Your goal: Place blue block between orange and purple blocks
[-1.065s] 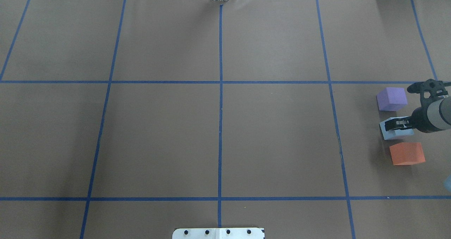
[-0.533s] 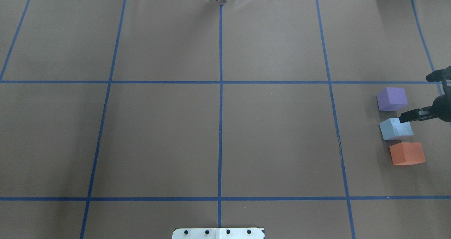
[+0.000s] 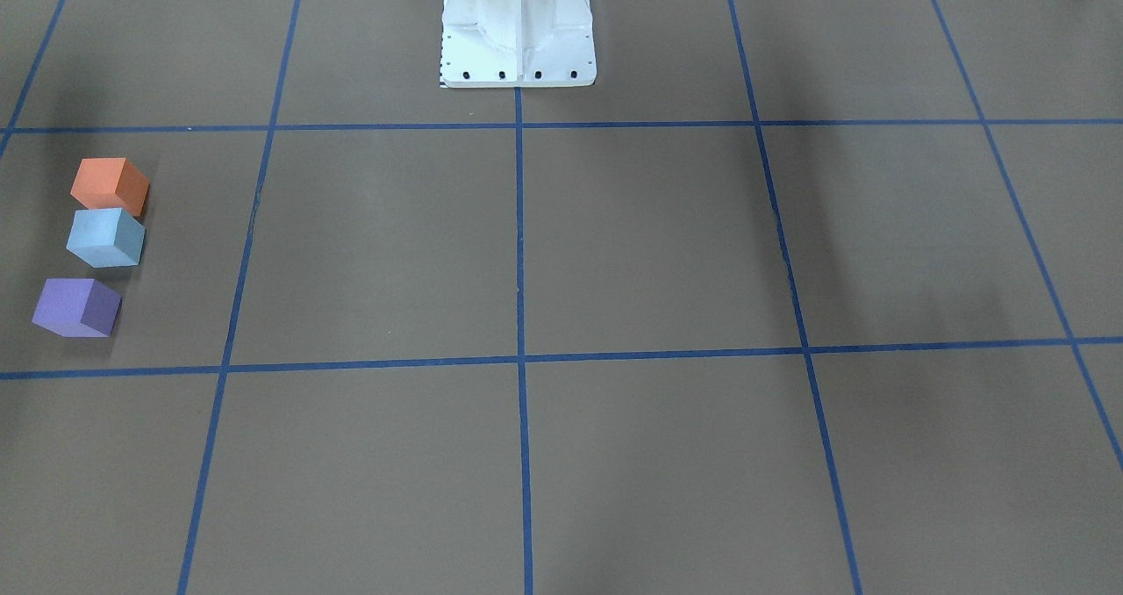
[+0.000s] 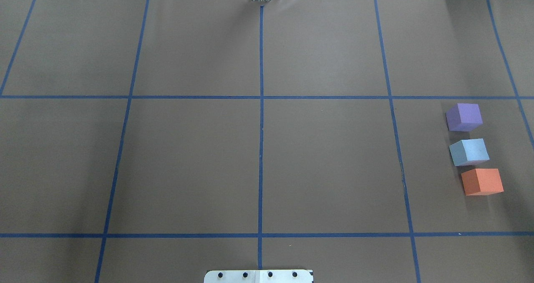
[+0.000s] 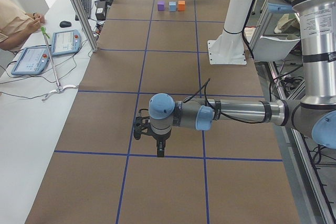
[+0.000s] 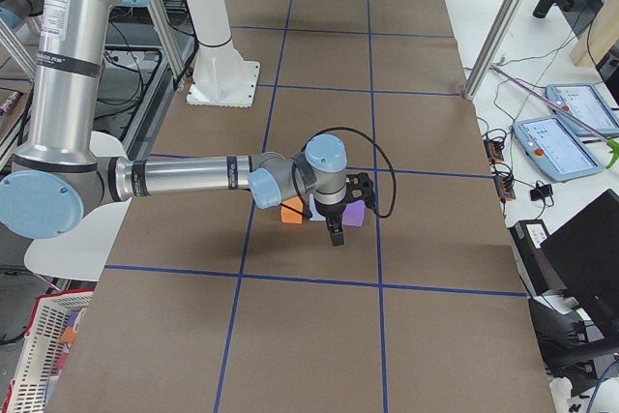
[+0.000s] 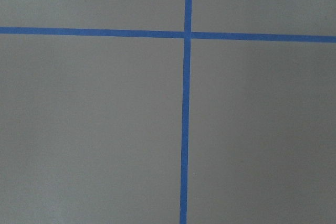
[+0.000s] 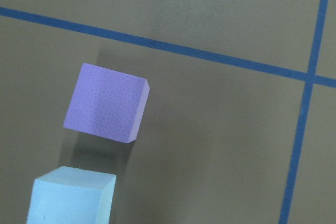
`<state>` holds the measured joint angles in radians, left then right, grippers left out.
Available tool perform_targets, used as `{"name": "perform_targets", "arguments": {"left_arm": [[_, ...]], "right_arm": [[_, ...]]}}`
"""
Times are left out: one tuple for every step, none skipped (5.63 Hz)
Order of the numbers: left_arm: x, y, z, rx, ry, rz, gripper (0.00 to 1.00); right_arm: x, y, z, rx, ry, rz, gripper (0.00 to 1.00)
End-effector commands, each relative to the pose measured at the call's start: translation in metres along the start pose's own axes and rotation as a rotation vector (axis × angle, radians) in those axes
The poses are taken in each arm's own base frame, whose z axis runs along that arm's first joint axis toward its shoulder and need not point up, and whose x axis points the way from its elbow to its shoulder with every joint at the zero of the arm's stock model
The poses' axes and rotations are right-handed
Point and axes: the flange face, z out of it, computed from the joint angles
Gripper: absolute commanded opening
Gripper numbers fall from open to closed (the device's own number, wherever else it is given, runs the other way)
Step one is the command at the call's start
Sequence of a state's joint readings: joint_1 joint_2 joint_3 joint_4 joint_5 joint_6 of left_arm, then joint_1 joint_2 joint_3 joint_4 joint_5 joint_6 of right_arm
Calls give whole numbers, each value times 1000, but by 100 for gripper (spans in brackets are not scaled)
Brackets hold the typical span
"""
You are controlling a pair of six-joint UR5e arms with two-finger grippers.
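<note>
Two grippers, and you can read the jaws of neither: each shows only in a side view, so whether they are released or clenched cannot be told. The right gripper points down just beyond the row of blocks at the robot's right end of the table, with nothing visible between its fingers. The left gripper also points down, over a blue tape line near the opposite end, well apart from the blocks.

Look from the right gripper toward the table's middle and you find the light blue foam cube resting flat on the brown paper-covered table, free of any finger. It sits between the orange foam cube and the purple foam cube. You see it just beside the orange one, with a somewhat wider gap to the purple one, and the three form a slightly crooked row.

Farther out, blue tape lines divide the table into large rectangles, and the robot's white base plate stands at its middle edge.
</note>
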<state>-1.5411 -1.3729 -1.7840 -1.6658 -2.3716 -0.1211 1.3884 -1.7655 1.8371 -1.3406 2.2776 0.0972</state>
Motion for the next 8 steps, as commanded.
{"name": "perform_targets", "arguments": {"left_arm": [[-1,0,2,-4,0,0,100],[-2,0,2,-5,-1,-1,100],[-4,1,3,-7,-1,-11,100],[-7,2,5,-13,-3,-23,100],[-13,6,4,-11,-6,-38,100],[-7,2,-2,2,-6,-16,100],[-8,-1,-8,17,-16,-11,100],[-9,-3,-13,30,-81,59,100]], "right_arm": [[45,19,-46,-38,18,23,99],[39,20,-66,-34,27,42,99],[46,29,-58,-54,34,74,100],[51,34,-52,-64,32,81,100],[54,37,-48,-73,29,90,100],[57,40,-44,-81,27,95,100],[57,39,-44,-71,26,86,100],[57,41,-43,-64,26,80,100]]}}
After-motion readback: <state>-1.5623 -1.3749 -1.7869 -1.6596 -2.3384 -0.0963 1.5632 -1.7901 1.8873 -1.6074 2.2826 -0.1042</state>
